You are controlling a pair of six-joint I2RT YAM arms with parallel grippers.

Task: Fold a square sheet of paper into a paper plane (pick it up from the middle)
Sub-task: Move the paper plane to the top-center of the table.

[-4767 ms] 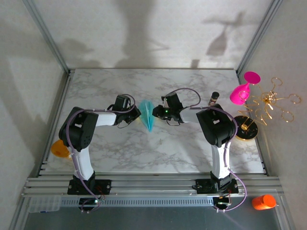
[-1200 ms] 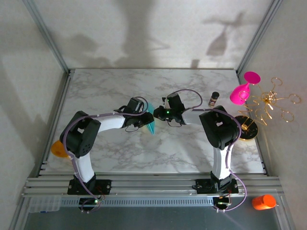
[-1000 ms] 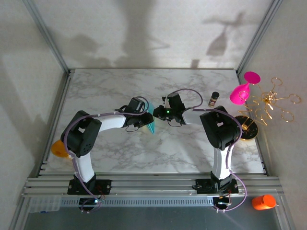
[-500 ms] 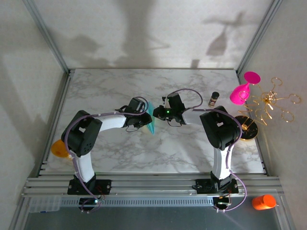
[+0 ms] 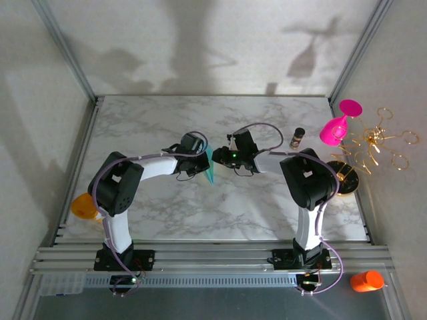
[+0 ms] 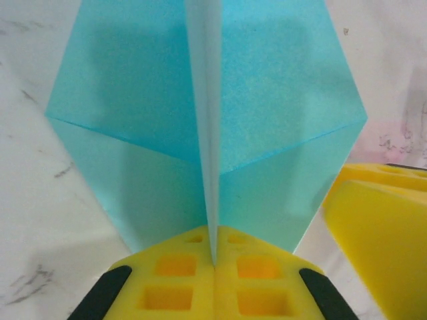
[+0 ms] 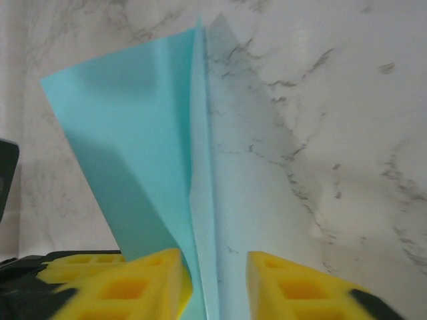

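plane: sitting at the middle of the table, between the two grippers; in the left wrist view its teal wings are spreading to either side of a pale centre ridge.
left gripper: reaching in from the left, its yellow pads pressing together and clamping the ridge.
right gripper: facing it from the right, its pads standing apart, with the plane's folded edge running into the gap; touching or not, I cannot tell.
surroundings: a pink goblet and a small bottle are standing well apart from the plane, toward the right edge.
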